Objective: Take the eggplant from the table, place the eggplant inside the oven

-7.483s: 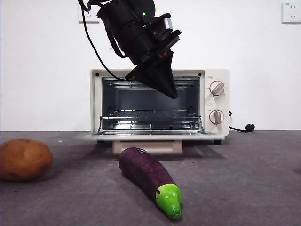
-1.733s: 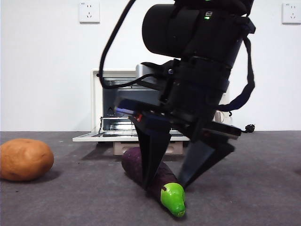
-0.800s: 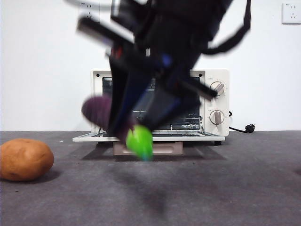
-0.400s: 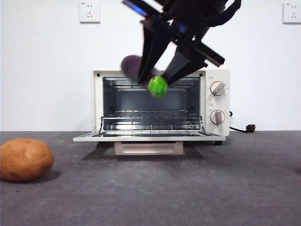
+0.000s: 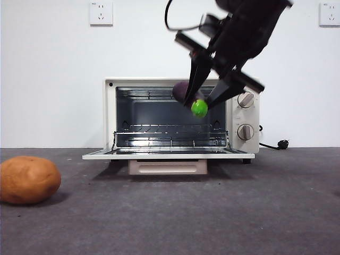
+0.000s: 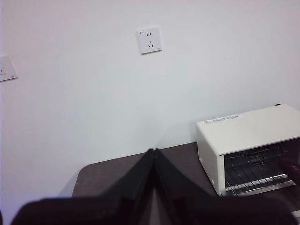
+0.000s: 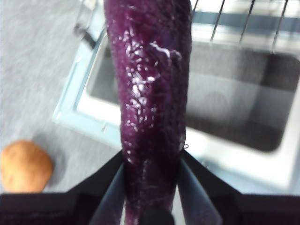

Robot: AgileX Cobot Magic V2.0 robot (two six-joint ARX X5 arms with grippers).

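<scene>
The right hand [image 5: 204, 101] pinches the eggplant [image 5: 187, 93] between its two jaws, holding it in the air before the upper part of the open oven [image 5: 241, 114], green cap toward the camera. The left hand [image 6: 153, 154] waits aside, jaws pressed together.

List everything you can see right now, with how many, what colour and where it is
eggplant: one, dark purple with green cap, held in the air in front of the oven opening
oven: one, cream-white, door open, at the back of the table
potato: one, brown, on the table off to one side
table: one, dark grey
wall sockets: two, white, on the wall
plug: one, black, on the table beside the oven
right gripper: shut on the eggplant
left gripper: shut, away from the work
</scene>
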